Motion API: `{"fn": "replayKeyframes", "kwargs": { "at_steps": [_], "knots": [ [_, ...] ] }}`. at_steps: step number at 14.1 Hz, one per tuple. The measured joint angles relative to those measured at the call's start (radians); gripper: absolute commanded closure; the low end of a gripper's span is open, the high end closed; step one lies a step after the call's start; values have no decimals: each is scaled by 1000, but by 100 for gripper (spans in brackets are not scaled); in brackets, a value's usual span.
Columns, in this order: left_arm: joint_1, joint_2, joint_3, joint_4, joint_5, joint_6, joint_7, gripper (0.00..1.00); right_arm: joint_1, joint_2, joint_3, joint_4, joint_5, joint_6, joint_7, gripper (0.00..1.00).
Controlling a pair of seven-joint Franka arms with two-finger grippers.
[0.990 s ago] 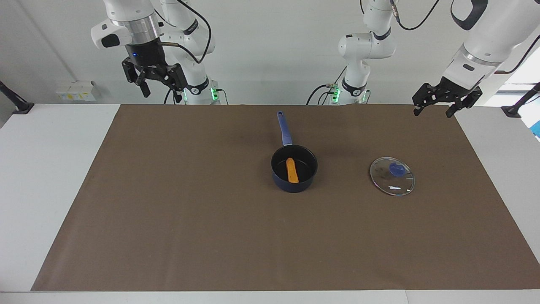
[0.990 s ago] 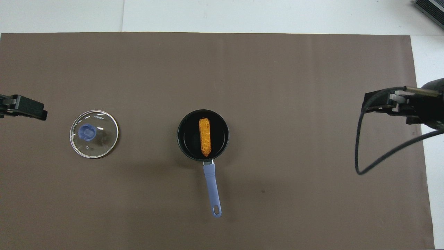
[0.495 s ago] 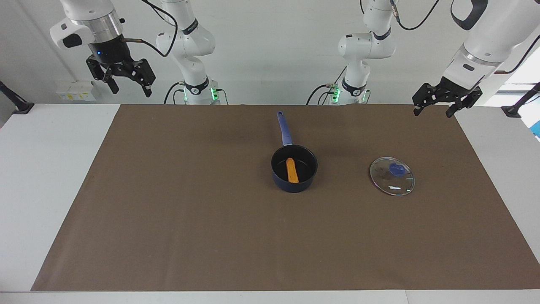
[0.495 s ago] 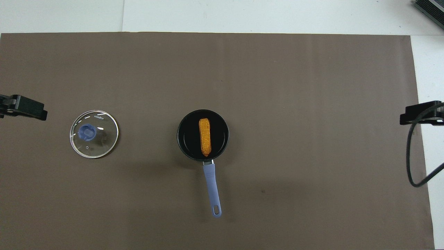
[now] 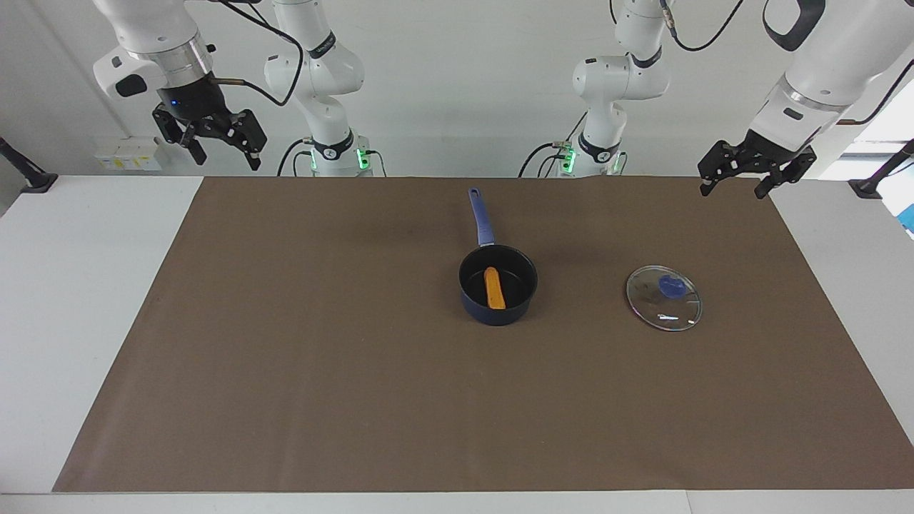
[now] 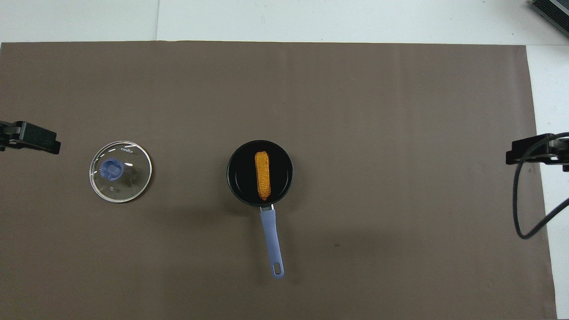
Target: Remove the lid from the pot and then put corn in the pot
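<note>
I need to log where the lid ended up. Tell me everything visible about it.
The lid is a round clear glass disc with a thin metal rim and a blue knob in the middle. It lies flat, knob up, on the brown mat, beside the pot toward the left arm's end of the table, clear of the pot. Only the mat touches it; no gripper is near it.

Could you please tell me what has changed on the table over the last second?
Only the right gripper moved: it pulled away from above the brown mat toward the right arm's end of the table, open and empty. The left gripper waits, open, at the left arm's end. The corn stayed in the pot, and the lid stayed flat on the mat beside it.
</note>
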Motion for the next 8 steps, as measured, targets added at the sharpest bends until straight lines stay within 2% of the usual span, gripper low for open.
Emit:
{"fn": "replayKeyframes", "kwargs": {
  "at_steps": [8],
  "knots": [
    [0, 0, 0, 0, 0, 0, 0, 0, 19, -52, 20, -70, 1, 0, 0, 0]
  ]
}}
